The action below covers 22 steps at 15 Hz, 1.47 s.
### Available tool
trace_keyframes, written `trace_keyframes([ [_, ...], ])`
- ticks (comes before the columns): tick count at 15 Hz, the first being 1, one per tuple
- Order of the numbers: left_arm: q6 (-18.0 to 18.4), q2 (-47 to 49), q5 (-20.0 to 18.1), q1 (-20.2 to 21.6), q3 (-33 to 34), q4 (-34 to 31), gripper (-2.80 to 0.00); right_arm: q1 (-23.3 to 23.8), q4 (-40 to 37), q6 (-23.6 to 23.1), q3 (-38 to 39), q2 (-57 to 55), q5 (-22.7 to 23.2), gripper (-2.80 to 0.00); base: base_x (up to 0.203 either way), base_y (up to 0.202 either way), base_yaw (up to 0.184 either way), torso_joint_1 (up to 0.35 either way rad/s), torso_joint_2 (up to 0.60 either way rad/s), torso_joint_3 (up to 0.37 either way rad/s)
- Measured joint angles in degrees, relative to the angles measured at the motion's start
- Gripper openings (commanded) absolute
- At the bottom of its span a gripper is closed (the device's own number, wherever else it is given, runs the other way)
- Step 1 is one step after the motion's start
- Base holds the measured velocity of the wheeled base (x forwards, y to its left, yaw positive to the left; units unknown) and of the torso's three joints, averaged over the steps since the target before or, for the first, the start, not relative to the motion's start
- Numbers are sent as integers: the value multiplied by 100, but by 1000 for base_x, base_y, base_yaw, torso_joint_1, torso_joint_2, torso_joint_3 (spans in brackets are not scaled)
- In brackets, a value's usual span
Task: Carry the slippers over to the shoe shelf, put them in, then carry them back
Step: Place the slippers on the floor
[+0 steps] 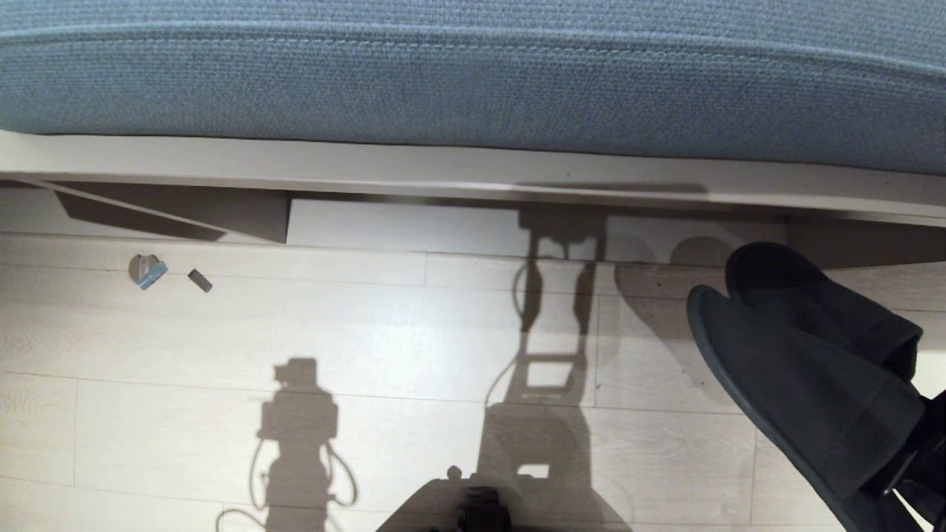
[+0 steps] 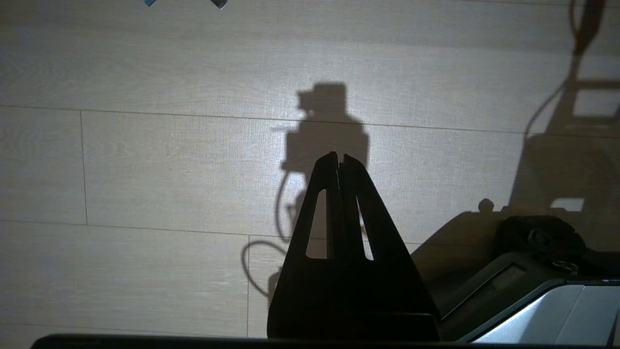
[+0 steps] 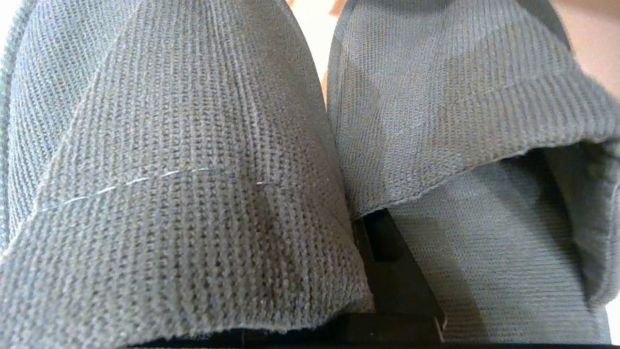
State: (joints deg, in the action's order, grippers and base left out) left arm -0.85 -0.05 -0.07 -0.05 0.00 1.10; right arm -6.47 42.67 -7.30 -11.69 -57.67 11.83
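Observation:
The pair of dark slippers [image 1: 805, 355] hangs tilted above the pale floor at the right of the head view, toes pointing up and left. My right gripper [image 1: 920, 462] holds them from the lower right corner, shut on their inner edges. In the right wrist view the two knit toe bands [image 3: 169, 169] fill the picture, and one dark finger [image 3: 392, 276] shows between them; the other finger is hidden under the fabric. My left gripper [image 2: 340, 156] is shut on nothing, parked over bare floor. The shoe shelf is out of view.
A blue-grey cushion [image 1: 473, 74] on a beige frame [image 1: 443, 166] runs across the far side. A small blue-grey object [image 1: 147, 270] and a dark piece [image 1: 199, 281] lie on the floor at the left. My base [image 1: 480, 506] is at the near edge.

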Motion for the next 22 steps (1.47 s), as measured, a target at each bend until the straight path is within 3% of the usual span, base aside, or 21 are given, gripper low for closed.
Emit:
trace_keyframes([
  [4, 0, 0, -2, 0, 0, 2, -280, 0, -2163, 175, -668, 936, 198, -280, 0, 0, 0, 0, 0, 0],
  [10, 0, 0, -4, 0, 0, 2, -280, 52, -3513, 578, -1229, 2110, -322, -280, 0, 0, 0, 0, 0, 0],
  [12, -2, 0, -2, 0, 0, 0, -280, 61, -4072, 645, -1476, 2545, -680, -280, 0, 0, 0, 0, 0, 0],
  [16, 21, 0, 0, 0, 0, 0, -280, 67, -4294, 624, -1676, 3210, -1769, -280, 0, 0, 0, 0, 0, 0],
  [19, 18, 0, -2, 0, 0, 0, -280, 137, -4404, 428, -1698, 3684, -1932, -280, 0, 0, 0, 0, 0, 0],
  [22, 1, 0, -1, 0, 0, 1, -280, 543, -4781, 324, -1794, 4044, -1935, -280, 0, 0, 0, 1, 1, 49],
])
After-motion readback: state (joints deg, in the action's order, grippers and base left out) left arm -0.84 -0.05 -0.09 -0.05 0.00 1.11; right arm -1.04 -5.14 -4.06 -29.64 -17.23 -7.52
